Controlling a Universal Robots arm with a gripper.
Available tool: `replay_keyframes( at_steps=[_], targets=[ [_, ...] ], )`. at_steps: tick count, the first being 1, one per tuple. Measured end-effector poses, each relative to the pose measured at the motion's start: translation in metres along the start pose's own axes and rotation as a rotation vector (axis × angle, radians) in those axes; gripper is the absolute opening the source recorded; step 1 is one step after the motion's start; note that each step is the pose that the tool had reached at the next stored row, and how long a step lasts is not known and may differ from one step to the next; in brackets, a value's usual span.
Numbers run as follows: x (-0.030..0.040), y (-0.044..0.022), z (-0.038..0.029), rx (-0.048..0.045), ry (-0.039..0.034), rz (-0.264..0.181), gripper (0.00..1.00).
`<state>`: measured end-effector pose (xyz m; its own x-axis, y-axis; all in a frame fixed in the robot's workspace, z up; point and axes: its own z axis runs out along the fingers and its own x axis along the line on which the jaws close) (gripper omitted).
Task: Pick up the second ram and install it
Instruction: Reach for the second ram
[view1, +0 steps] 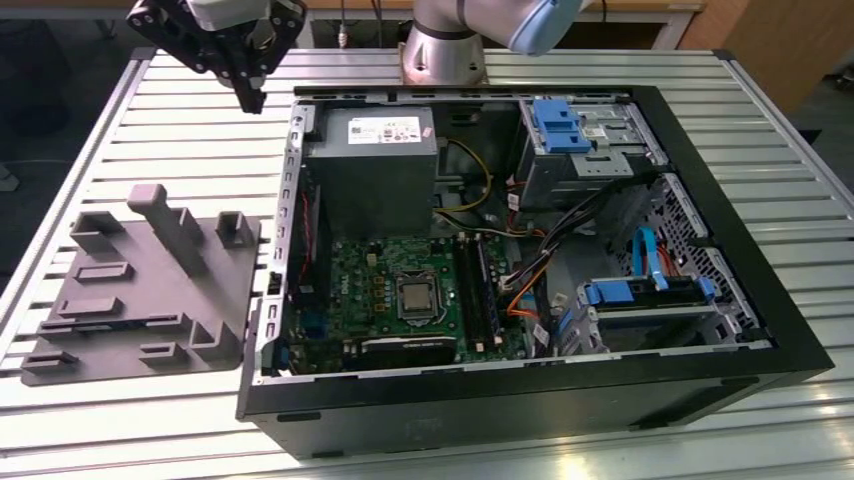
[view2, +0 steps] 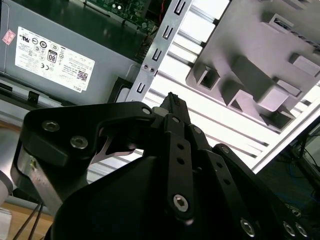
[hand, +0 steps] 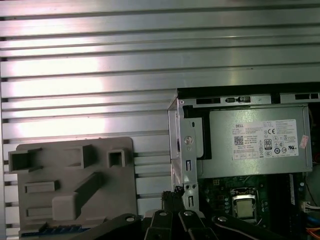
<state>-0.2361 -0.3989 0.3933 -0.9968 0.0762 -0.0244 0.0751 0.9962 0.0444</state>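
Claw (view1: 251, 98): closed on nothing, hanging over the bench (view1: 120, 140) near the arm-side edge, just outside the open computer case (view1: 467, 400).
Ram (hand: 55, 229): seemingly the dark strip sitting in the grey tray (hand: 117, 200), well apart from the claw.
Progress: pick-up and installing are both pending.

My matte black hand (view1: 250, 95) is made of angular linkage bars (view2: 180, 160) pinned with silver hex-socket screws (view2: 181, 202). Its side plates (view2: 75, 130) are thick and round-cornered. A pale grey wrist block (view1: 227, 12) tops it. My arm is a silver-grey metal tube (view1: 441, 50) with a light blue joint cap (view1: 541, 25).
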Motion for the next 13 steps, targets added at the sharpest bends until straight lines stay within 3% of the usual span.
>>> replay_keyframes(
  at_steps=[13],
  targets=[
    [0.0076,-0.0006,-0.0002,0.0000,-0.0001,0.000,0.11]
  ],
)
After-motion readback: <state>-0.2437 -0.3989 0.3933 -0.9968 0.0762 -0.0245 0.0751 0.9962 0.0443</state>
